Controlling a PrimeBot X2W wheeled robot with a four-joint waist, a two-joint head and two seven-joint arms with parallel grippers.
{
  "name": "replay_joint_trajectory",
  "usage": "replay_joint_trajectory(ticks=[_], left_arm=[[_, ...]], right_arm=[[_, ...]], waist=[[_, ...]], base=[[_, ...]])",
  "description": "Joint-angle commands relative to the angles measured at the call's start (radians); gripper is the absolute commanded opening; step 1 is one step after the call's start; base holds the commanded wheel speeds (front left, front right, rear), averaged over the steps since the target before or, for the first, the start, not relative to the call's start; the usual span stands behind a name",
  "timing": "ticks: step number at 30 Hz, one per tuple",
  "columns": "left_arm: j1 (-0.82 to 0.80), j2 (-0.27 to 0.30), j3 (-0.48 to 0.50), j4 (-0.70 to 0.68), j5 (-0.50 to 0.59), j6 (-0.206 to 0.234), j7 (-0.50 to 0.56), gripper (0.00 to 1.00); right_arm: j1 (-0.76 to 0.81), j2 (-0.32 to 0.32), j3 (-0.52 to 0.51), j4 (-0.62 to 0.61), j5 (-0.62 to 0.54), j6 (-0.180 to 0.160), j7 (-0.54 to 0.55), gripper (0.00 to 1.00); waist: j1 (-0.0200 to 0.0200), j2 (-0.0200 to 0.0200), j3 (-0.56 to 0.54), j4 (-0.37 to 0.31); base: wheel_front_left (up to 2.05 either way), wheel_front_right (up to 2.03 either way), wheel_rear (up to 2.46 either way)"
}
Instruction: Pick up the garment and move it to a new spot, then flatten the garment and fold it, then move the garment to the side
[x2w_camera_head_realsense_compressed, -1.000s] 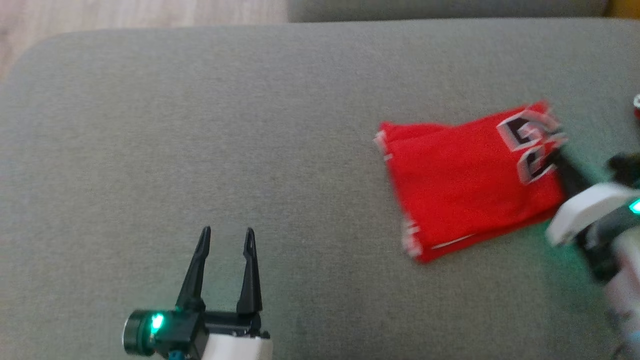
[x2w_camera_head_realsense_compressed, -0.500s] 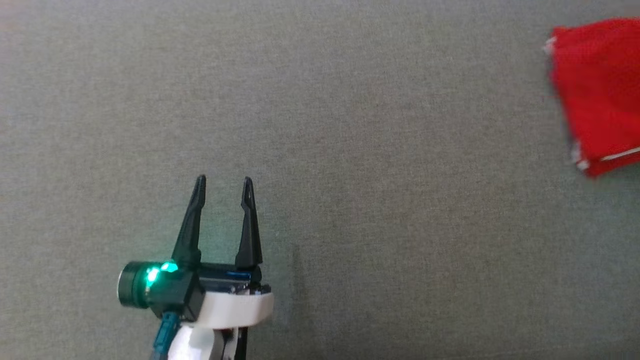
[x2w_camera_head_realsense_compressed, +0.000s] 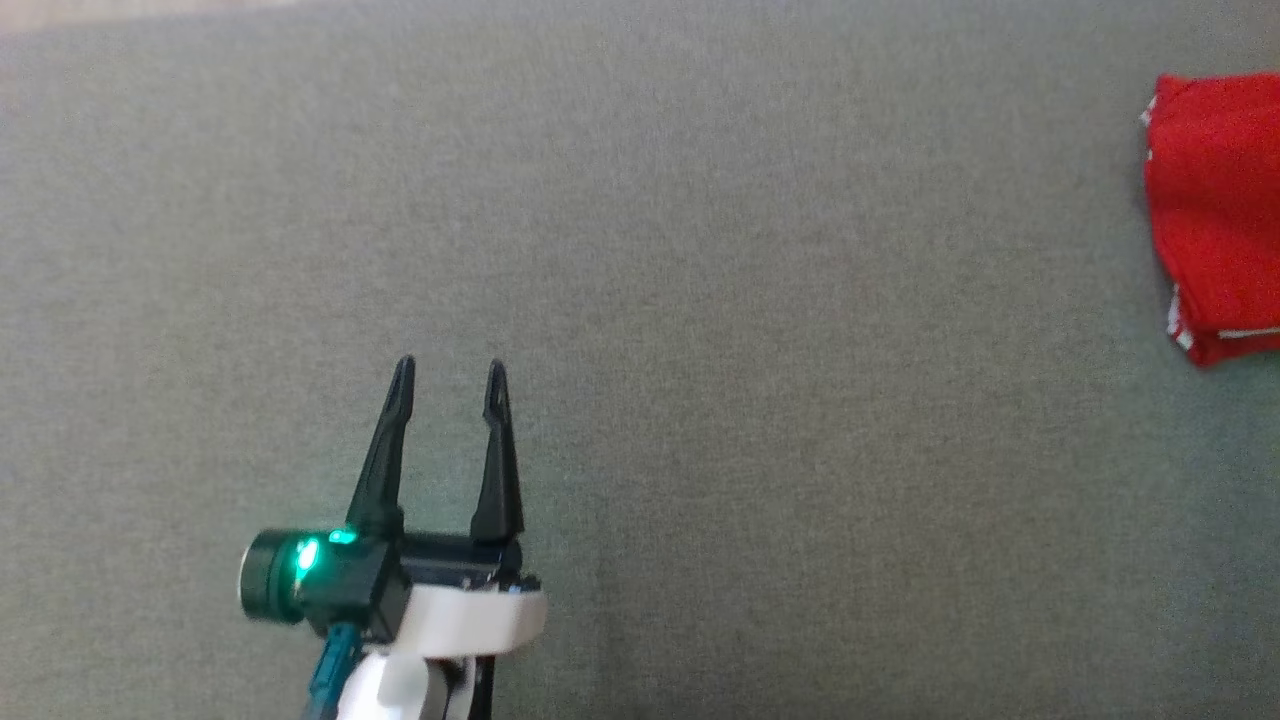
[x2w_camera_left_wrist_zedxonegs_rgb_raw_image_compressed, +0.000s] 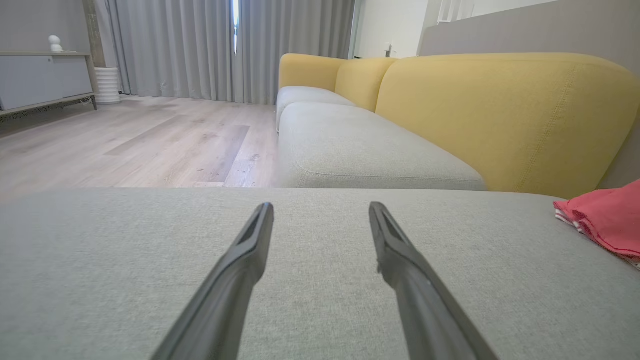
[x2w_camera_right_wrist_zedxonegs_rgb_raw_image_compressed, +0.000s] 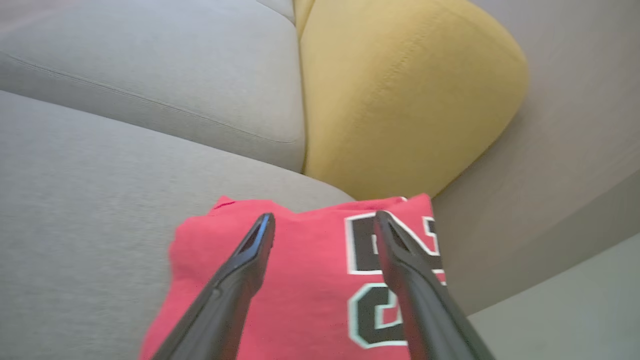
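The folded red jersey garment with black-and-white numerals (x2w_camera_right_wrist_zedxonegs_rgb_raw_image_compressed: 300, 285) lies on the grey fabric sofa cushion (x2w_camera_head_realsense_compressed: 700, 250), close before the yellow padded backrest (x2w_camera_right_wrist_zedxonegs_rgb_raw_image_compressed: 400, 90), right gripper (x2w_camera_right_wrist_zedxonegs_rgb_raw_image_compressed: 324, 215) spread wide over it, gripping nothing, left gripper (x2w_camera_head_realsense_compressed: 450, 365) likewise wide and empty, well apart.

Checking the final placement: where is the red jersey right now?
The folded red jersey lies at the right edge of the head view on the grey cushion, near the yellow backrest.

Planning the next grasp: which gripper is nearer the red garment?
Right. The right gripper is open directly over the red garment; the left gripper, also open, is far to its left above the grey cushion.
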Motion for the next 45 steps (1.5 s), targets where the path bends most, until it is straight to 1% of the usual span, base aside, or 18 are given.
replay_joint_trajectory(ticks=[1, 3, 7, 10, 13, 14, 19, 22, 23, 28, 31, 37, 45], left_arm=[[0.021, -0.005, 0.037, -0.021, 0.006, -0.005, -0.009, 1.00], [0.044, -0.005, 0.044, -0.014, 0.007, -0.010, -0.009, 1.00], [0.095, -0.005, 0.055, -0.004, 0.005, -0.016, -0.009, 1.00], [0.133, -0.005, 0.059, 0.001, 0.001, -0.022, -0.009, 1.00], [0.173, -0.005, 0.064, 0.005, 0.002, -0.022, -0.009, 1.00], [0.173, -0.005, 0.064, 0.005, 0.002, -0.022, -0.009, 1.00], [0.236, -0.005, 0.087, 0.015, -0.003, -0.003, -0.009, 1.00], [0.268, -0.005, 0.106, 0.012, -0.003, -0.001, -0.009, 1.00], [0.276, -0.005, 0.114, 0.008, -0.003, -0.001, -0.009, 1.00], [0.298, -0.005, 0.151, -0.036, 0.020, 0.003, -0.009, 1.00], [0.311, -0.005, 0.161, -0.051, 0.024, 0.000, -0.009, 1.00], [0.326, -0.005, 0.173, -0.047, 0.023, -0.006, -0.009, 1.00], [0.332, -0.005, 0.180, -0.039, 0.025, -0.015, -0.009, 1.00]], right_arm=[[0.036, 0.033, 0.021, -0.043, -0.036, 0.003, -0.025, 1.00], [0.068, 0.102, 0.044, -0.048, -0.075, 0.003, -0.055, 1.00], [0.141, 0.246, 0.094, -0.011, -0.100, 0.003, -0.129, 1.00], [0.190, 0.324, 0.131, 0.042, -0.088, 0.003, -0.201, 1.00], [0.241, 0.393, 0.160, 0.102, -0.043, 0.003, -0.286, 1.00], [0.241, 0.393, 0.160, 0.102, -0.043, 0.003, -0.286, 1.00], [0.309, 0.451, 0.225, 0.167, 0.023, 0.003, -0.427, 1.00], [0.347, 0.468, 0.268, 0.166, 0.062, 0.003, -0.460, 1.00], [0.358, 0.472, 0.279, 0.154, 0.074, 0.003, -0.462, 1.00], [0.431, 0.483, 0.304, 0.010, 0.108, 0.003, -0.464, 1.00], [0.470, 0.488, 0.306, -0.036, 0.115, 0.003, -0.464, 1.00], [0.518, 0.493, 0.303, -0.073, 0.114, 0.003, -0.464, 1.00], [0.527, 0.494, 0.300, -0.087, 0.123, 0.003, -0.464, 1.00]], waist=[[0.0001, 0.0000, -0.065, 0.011], [0.0001, 0.0000, -0.104, 0.018], [0.0001, 0.0000, -0.179, 0.031], [0.0001, 0.0000, -0.233, 0.042], [0.0001, 0.0000, -0.285, 0.054], [0.0001, 0.0000, -0.285, 0.054], [0.0001, 0.0000, -0.336, 0.063], [0.0001, 0.0000, -0.360, 0.062], [0.0001, 0.0000, -0.365, 0.059], [0.0001, 0.0000, -0.381, 0.042], [0.0001, 0.0000, -0.389, 0.034], [0.0001, 0.0000, -0.401, 0.025], [0.0001, 0.0000, -0.410, 0.018]], base=[[0.00, 0.00, 0.00], [0.00, 0.00, 0.00], [0.00, 0.00, 0.00], [0.00, 0.00, 0.00], [0.00, 0.00, 0.00], [0.00, 0.00, 0.00], [0.00, 0.00, 0.00], [0.00, 0.00, 0.00], [0.00, 0.00, 0.00], [0.00, 0.00, 0.00], [0.00, 0.00, 0.00], [0.00, 0.00, 0.00], [0.00, 0.00, 0.00]])
